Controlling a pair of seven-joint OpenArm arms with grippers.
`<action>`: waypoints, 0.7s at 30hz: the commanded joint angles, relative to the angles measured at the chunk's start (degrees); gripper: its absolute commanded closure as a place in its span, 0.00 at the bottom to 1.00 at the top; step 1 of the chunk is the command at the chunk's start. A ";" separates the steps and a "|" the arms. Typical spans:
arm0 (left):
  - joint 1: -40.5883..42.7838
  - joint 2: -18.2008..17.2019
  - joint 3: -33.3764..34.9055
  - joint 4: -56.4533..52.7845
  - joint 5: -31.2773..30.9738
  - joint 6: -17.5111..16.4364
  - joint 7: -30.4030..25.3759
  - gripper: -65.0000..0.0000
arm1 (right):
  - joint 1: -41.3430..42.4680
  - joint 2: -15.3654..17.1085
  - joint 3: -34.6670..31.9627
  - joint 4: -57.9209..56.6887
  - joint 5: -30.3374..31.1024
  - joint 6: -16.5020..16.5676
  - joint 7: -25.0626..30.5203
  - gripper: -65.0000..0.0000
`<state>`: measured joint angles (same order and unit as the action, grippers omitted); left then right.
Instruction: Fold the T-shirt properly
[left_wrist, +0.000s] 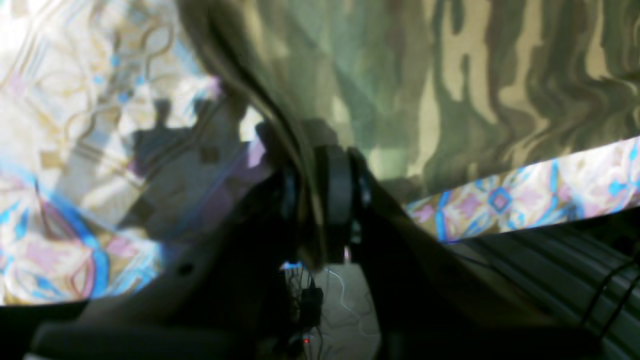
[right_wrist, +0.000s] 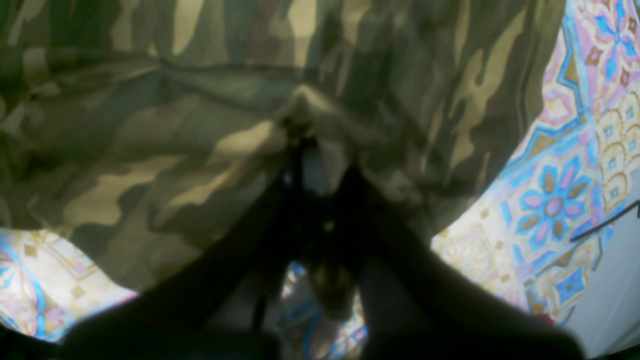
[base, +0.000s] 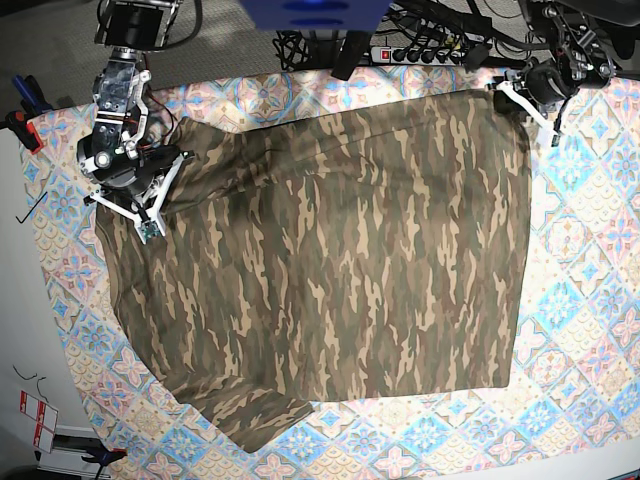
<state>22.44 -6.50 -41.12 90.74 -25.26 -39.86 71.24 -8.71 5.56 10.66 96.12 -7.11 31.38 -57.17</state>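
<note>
Lying spread flat on pastel blue-pink tile-patterned cloth (base: 585, 300): large camouflage-print fabric T-shirt (base: 330, 260) | left gripper (left_wrist: 322, 200) pinched shut on shirt edge | right gripper (right_wrist: 310, 165) apparently clamped on bunched fabric, blurred | risk: uneven lift, thin pinch slipping, skewed fold

The worktop (base: 590, 330) is covered by a pastel tile-patterned cloth (base: 575, 260) in blue, pink and cream. At the far edge lies a power strip (base: 425, 50) among dark cables, on what may be grey floor (base: 50, 40).
</note>
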 joint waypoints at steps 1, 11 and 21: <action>0.11 -0.31 -0.33 3.11 -0.72 -0.14 -0.08 0.89 | 0.75 0.46 0.11 1.25 0.21 -0.12 0.68 1.00; -0.94 0.92 -0.77 16.21 -0.72 -0.14 8.76 0.89 | 0.75 0.37 3.45 1.25 0.21 -0.12 0.77 1.00; -7.89 1.36 -8.77 16.12 -0.02 -0.14 8.76 0.89 | 0.75 0.37 5.83 2.92 0.30 0.05 3.50 1.00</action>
<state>14.81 -4.54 -49.74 105.91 -24.49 -40.10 80.60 -8.51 5.26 16.25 97.91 -6.87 31.62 -54.57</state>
